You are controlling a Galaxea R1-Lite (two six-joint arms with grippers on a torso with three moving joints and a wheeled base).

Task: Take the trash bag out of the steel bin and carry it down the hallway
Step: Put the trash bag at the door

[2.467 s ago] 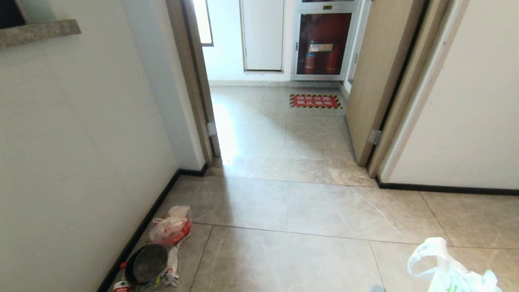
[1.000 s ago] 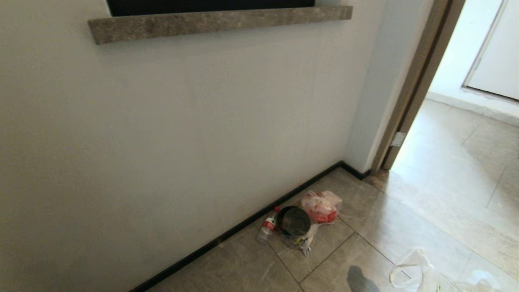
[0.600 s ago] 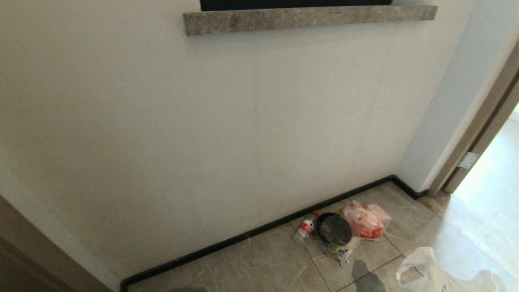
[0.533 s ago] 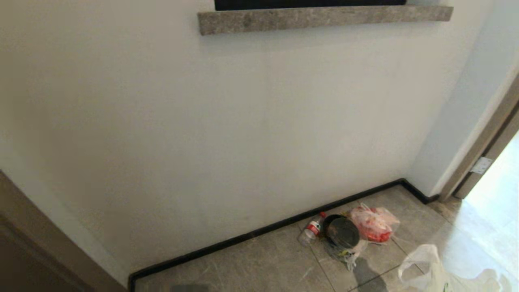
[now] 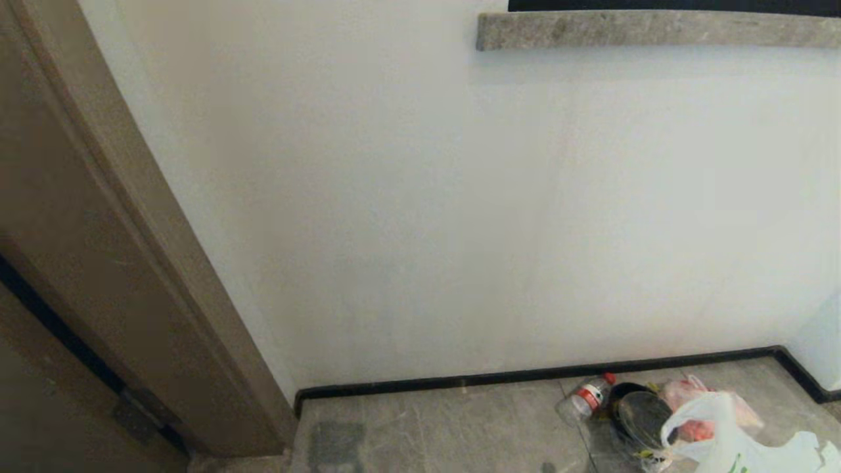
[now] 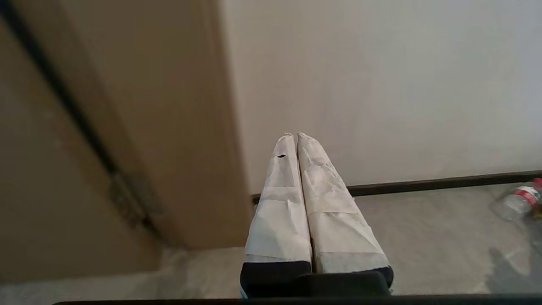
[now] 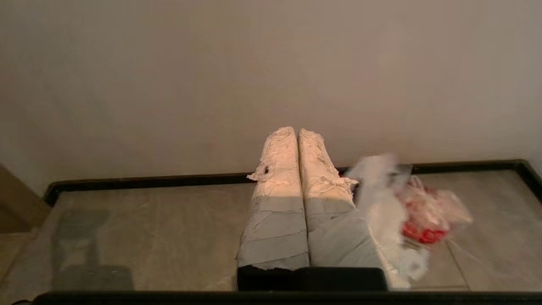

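Head view: a matte white wall (image 5: 460, 217) fills most of the scene, with a rough grey stone ledge (image 5: 657, 29) high on the right and a glossy black baseboard (image 5: 525, 378) along the floor.
Door: a tan wooden door frame (image 5: 112, 249) slants down the left side, stepped and grooved.
Floor: large pale grey-beige stone-look tiles (image 5: 447, 427) with faint veining.
Trash bag: thin, crinkly white plastic with a loop handle and a touch of green print (image 5: 729, 440), at the lower right corner of the head view; in the right wrist view it hangs just beside the taped fingers.
Food bowl: a small round black plastic bowl, seen from above, by the baseboard, partly behind the trash bag.
Litter: a clear plastic bottle with red cap and label (image 5: 585, 397) lies on its side touching the bowl; a clear bag with red print (image 5: 696, 401) sits crumpled on the bowl's other side.
Left gripper: (image 6: 295, 135) jaws pressed together, fingers wrapped in wrinkled white tape, holding nothing, pointing at the wall near the door frame.
Right gripper: (image 7: 296, 130) jaws pressed together, tape frayed; whether they pinch the bag, cannot tell.
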